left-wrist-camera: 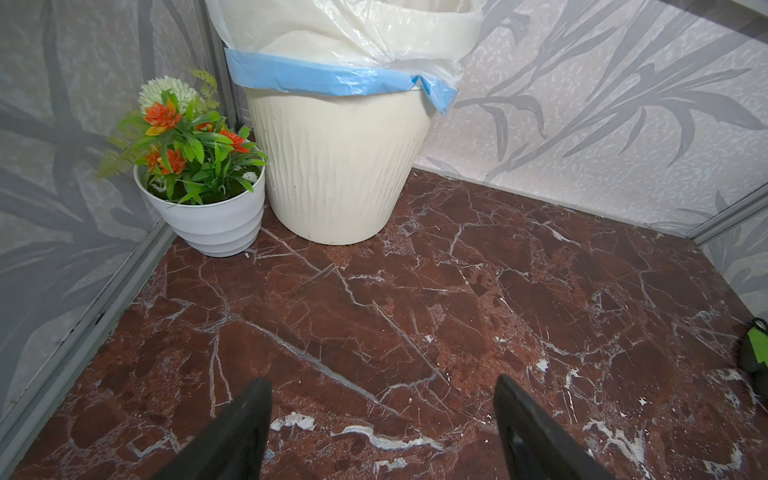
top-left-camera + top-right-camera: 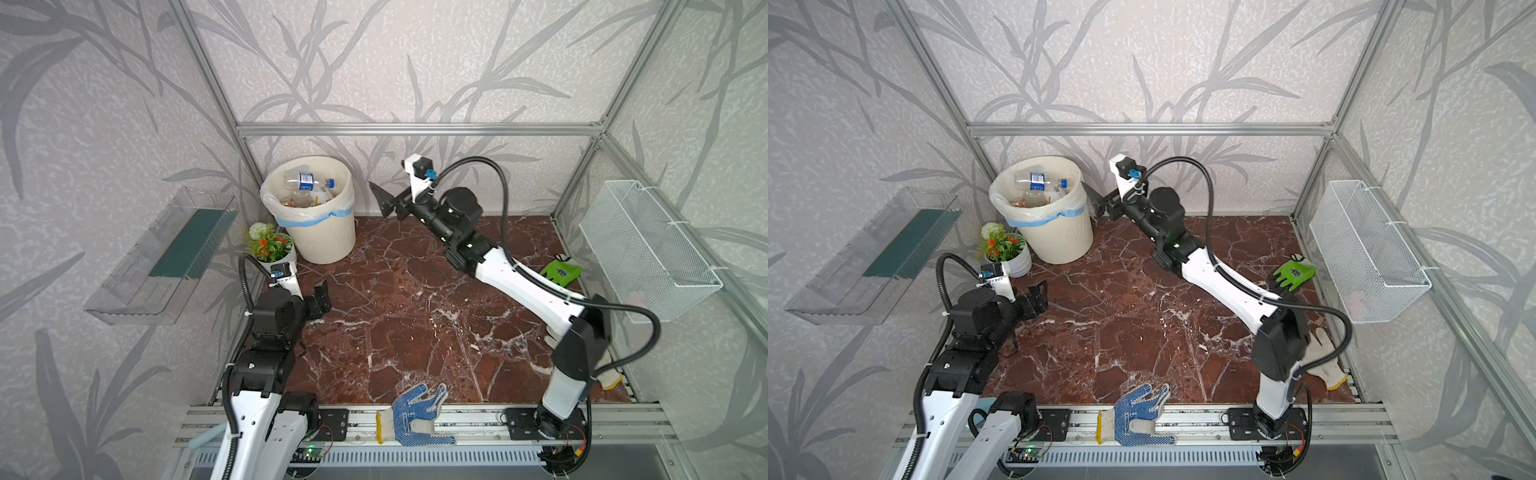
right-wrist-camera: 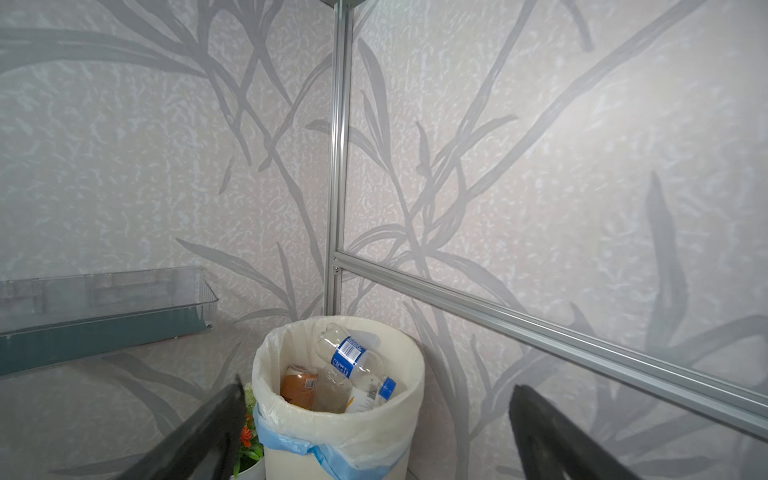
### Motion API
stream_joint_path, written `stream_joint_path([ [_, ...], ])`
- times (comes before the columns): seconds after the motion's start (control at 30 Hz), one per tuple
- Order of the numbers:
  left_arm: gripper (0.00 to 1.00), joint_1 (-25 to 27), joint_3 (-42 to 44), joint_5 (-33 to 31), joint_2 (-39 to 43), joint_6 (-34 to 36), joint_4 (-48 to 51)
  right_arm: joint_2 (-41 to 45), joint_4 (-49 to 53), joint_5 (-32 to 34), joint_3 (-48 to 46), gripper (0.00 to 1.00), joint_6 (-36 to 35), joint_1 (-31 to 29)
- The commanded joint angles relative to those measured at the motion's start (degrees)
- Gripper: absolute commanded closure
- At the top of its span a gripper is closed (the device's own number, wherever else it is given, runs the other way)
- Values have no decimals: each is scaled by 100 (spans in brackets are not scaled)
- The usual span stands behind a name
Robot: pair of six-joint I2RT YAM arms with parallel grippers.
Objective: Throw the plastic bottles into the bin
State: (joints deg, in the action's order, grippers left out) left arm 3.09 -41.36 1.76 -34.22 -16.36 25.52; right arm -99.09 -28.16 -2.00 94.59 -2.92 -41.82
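The bin [image 2: 320,237] [image 2: 1059,241] is a cream ribbed bucket with a clear, blue-banded liner, standing in the back left corner. Several plastic bottles lie inside it, a blue-labelled one [image 2: 305,178] [image 2: 1037,178] [image 3: 353,357] on top and a brown-labelled one [image 3: 297,384] lower down. Every bottle I see is in the bin. My right gripper [image 2: 386,201] [image 2: 1098,203] [image 3: 378,388] hangs open and empty to the right of the bin, well above rim height. Over the marble floor, in front of the bin [image 1: 332,174], my left gripper [image 2: 322,293] [image 2: 1038,293] [image 1: 382,382] is open and empty.
A white flower pot [image 2: 276,255] [image 1: 208,220] stands left of the bin. A green glove [image 2: 561,270] lies at the right, a white glove [image 2: 609,378] under the right arm, a blue-dotted glove [image 2: 415,411] on the front rail. A wire basket [image 2: 648,249] and a clear shelf [image 2: 158,257] hang on the side walls.
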Motion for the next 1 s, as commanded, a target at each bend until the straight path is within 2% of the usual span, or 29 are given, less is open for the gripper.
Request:
stream_joint_path([
  [0.0,17,56,112,130,-203,-356,-564,689,-228,526,-1092,1,97,304],
  [0.13,17,293,260,-321,-684,-666,-1150,1604,-195,1177,-2765,1,154,745],
  [0.23,15,648,430,-1145,-1153,-756,-1746,2195,220,1567,-3834,1,434,1223],
  [0.33,12,979,567,-2141,-1705,-552,-2424,2728,399,1962,-4871,1,696,1765],
  [0.5,7,994,939,-3401,-2515,-419,-3712,3346,197,2855,-6176,1,698,2298],
  [0.53,6,943,914,-3689,-2650,-492,-3750,3393,193,3030,-6327,1,663,2383],
  [0.73,6,576,1051,-4160,-3037,0,-4167,3281,-84,3631,-6976,1,860,2928],
  [0.8,6,500,1206,-4342,-3059,129,-4345,3049,-308,3825,-7097,1,848,3007],
  [0.97,6,143,1836,-4252,-3332,105,-5188,2097,-1276,4191,-7349,1,690,3044],
])
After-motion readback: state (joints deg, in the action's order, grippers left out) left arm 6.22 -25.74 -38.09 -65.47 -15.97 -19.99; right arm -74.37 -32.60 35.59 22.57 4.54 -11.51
